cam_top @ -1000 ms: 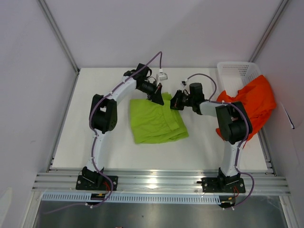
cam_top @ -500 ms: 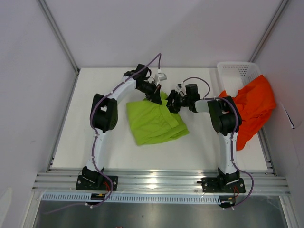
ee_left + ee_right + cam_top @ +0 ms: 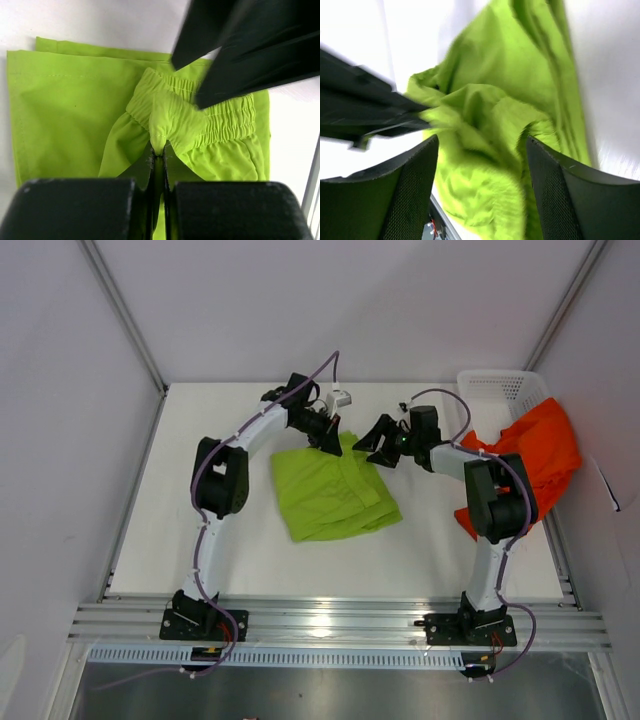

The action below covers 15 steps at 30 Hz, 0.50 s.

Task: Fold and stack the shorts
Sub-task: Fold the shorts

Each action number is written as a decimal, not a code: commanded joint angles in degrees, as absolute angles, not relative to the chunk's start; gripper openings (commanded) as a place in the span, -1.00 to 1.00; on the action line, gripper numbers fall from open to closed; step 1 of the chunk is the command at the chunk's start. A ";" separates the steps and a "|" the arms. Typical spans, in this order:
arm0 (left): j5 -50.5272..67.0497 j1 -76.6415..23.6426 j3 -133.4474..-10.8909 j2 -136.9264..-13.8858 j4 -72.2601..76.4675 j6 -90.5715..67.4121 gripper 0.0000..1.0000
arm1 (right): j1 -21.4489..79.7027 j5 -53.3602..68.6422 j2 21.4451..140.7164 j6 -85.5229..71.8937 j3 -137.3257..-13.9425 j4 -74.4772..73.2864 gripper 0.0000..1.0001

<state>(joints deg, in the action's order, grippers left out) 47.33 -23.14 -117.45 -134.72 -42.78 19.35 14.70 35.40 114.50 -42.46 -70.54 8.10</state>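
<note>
**Green pair pinched at waistband; orange pair waiting at basket**

Handling: the lime green shorts (image 3: 330, 495) are thin, limp cloth that is light, creases freely and has no stiffness to hold a fold. They will likely sag from any single hold. The gathered elastic waistband (image 3: 200, 117) is the thickest part and looks the soundest place to grip. A second hold further along the same band, or at a hem corner, is advisable to keep the edge straight.

Position: the green pair lies mid-table, partly doubled over and rumpled at its far edge. The orange-red shorts (image 3: 540, 455) hang over the near end of the white mesh basket (image 3: 495, 390) at the right and spill towards the table (image 3: 200, 540).

Grippers: the left gripper (image 3: 329, 443) is pressed together on a tuck of the waistband. The right gripper (image 3: 378, 445) is spread and holds nothing, just beside the far right corner of the green pair.

Count: two pairs of shorts, one green and one orange-red; one basket
</note>
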 commanded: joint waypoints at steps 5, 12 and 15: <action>46.05 -23.82 -117.95 -135.88 -41.13 18.11 -1.00 | 14.76 29.98 101.88 -40.79 -65.58 11.34 0.46; 47.54 -23.99 -117.86 -135.97 -37.54 15.03 -1.00 | 15.03 30.76 101.60 -39.11 -60.56 11.77 0.29; 47.73 -24.08 -116.73 -135.35 -35.17 13.72 -1.00 | 15.64 30.85 101.95 -38.50 -58.37 11.95 0.23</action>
<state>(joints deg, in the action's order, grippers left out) 46.13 -23.53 -117.32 -135.83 -39.53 15.92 14.98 31.24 101.78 -40.34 -60.14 10.59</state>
